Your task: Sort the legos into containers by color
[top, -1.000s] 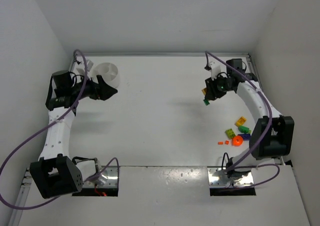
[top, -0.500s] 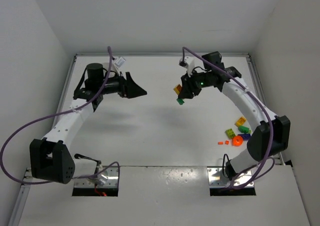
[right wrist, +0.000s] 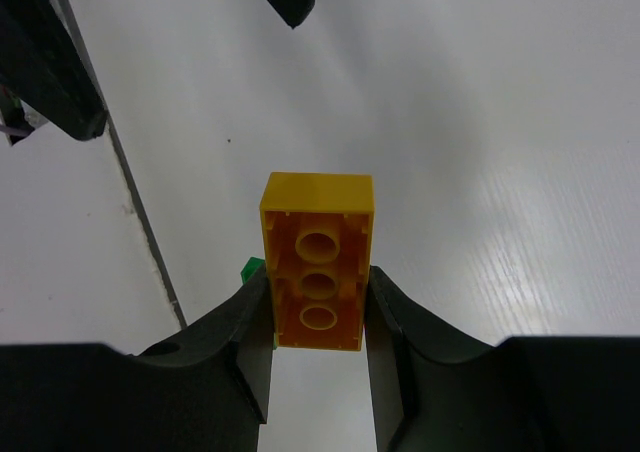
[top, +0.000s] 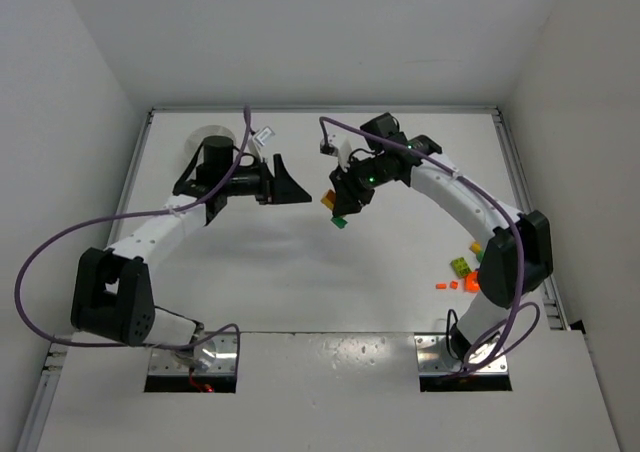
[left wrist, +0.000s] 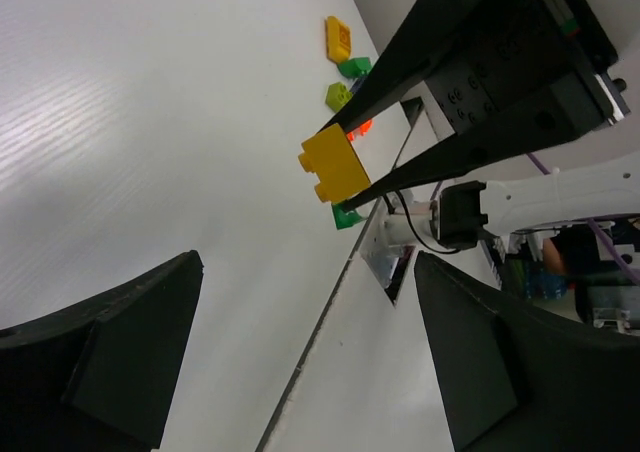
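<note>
step: a handover of one yellow brick (right wrist: pixel 318 272) is judged to be in hand, right gripper to left gripper, on the way to the dish.
right gripper (top: pixel 338 208): clamped on the brick's near half, upper centre of the top view. the far end is left free, and the hollow underside is turned to the right wrist camera.
green piece (left wrist: pixel 347 215): seen just under the brick, at the fingers. whether it is gripped too cannot be told.
left gripper (top: pixel 292 188): jaws spread wide, nothing held. it is pointed at the brick, near but apart.
dish (top: pixel 200 134): upper left of the top view, mostly hidden behind the left arm, so its sections cannot be read.
loose legos (top: pixel 459 266): lower right of the top view, on the table (top: pixel 300 272), well apart from the dish.
next move: the left jaws would have to be brought around the brick's free end and closed before the right grip is let go. little free surface is offered, so close alignment is called for.
progress: judged early, since several pieces are not yet sorted.
</note>
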### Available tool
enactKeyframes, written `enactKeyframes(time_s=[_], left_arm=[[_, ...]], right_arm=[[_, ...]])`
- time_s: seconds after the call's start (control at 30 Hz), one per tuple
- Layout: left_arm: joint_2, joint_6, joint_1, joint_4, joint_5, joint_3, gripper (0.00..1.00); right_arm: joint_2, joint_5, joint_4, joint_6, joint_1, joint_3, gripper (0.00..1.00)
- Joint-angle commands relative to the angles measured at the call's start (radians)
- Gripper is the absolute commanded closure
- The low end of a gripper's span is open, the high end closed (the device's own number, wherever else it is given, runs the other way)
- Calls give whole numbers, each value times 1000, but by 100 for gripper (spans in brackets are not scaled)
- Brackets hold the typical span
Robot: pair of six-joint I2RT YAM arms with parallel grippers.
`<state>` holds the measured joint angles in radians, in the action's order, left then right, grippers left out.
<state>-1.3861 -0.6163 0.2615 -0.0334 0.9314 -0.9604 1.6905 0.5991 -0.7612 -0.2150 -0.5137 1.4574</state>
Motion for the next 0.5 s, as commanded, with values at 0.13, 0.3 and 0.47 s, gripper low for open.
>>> enactKeyframes(time_s=[0.13, 0.3, 0.47], left_arm=[[-99, -65, 61, 89, 20, 9, 7], [-180, -78, 81, 108, 40, -9, 12], [-222, -105, 90, 165, 76, -9, 22]], right_arm=[[-18, -18, 8, -37, -54, 8, 92], [-29, -47, 17, -46, -85, -38, 92], [-38, -68, 26, -46, -85, -74, 92]])
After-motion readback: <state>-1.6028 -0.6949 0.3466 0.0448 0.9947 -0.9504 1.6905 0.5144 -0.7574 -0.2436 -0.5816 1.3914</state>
